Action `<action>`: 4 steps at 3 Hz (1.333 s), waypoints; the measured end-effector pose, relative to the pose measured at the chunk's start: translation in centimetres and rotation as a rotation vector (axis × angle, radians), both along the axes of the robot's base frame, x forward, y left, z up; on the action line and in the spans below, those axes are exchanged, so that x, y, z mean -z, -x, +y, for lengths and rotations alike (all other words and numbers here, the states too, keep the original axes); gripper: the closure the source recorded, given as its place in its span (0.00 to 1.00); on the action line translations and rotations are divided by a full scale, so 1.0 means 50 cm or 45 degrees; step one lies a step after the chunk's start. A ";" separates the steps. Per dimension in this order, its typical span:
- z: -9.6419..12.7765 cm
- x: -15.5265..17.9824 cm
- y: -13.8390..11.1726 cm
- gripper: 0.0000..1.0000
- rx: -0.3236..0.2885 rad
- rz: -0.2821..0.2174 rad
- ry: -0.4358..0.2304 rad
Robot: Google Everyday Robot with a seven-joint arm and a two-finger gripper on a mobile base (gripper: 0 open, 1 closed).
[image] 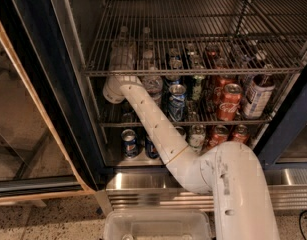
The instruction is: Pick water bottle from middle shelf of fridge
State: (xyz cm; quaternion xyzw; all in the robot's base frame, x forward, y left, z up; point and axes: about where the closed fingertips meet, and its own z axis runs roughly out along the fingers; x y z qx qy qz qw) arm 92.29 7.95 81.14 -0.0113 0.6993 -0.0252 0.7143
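Setting: speckled floor (23,219) in front of the fridge (58,84). Its glass door (18,114) is open at left. View is from above, into the compartment.

Water bottle (124,36): upright at the far left of the table (110,124), here the middle wire shelf. Seen only through the rods of the upper rack (203,34); pale cap on top.

End effector (122,59): on the near side of the water bottle, right at it, also behind the upper rack's rods. Contact cannot be made out. Released or clenched: cannot tell.

Arm (158,129): white, runs from lower right up to the left. It crosses the table's front bar, and the wrist sits just under the upper rack's front bar.

Same table, just right of the arm: second clear bottle (152,84), upright. Further right are a blue can (177,101), a red Coca-Cola can (229,101) and a white-labelled bottle (256,96) at the right end.

Below the table: blue cans (129,143) left of the arm, red cans (219,134) right of it. Ribbed steel base panel (138,196) beneath. Clear plastic bin (158,226) at the near edge.
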 end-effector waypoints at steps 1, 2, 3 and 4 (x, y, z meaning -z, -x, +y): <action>0.005 0.000 0.014 1.00 -0.009 -0.003 -0.011; 0.015 -0.007 0.035 1.00 -0.025 -0.007 -0.023; 0.036 -0.014 0.075 1.00 -0.074 -0.001 -0.014; 0.036 -0.014 0.075 1.00 -0.074 -0.001 -0.014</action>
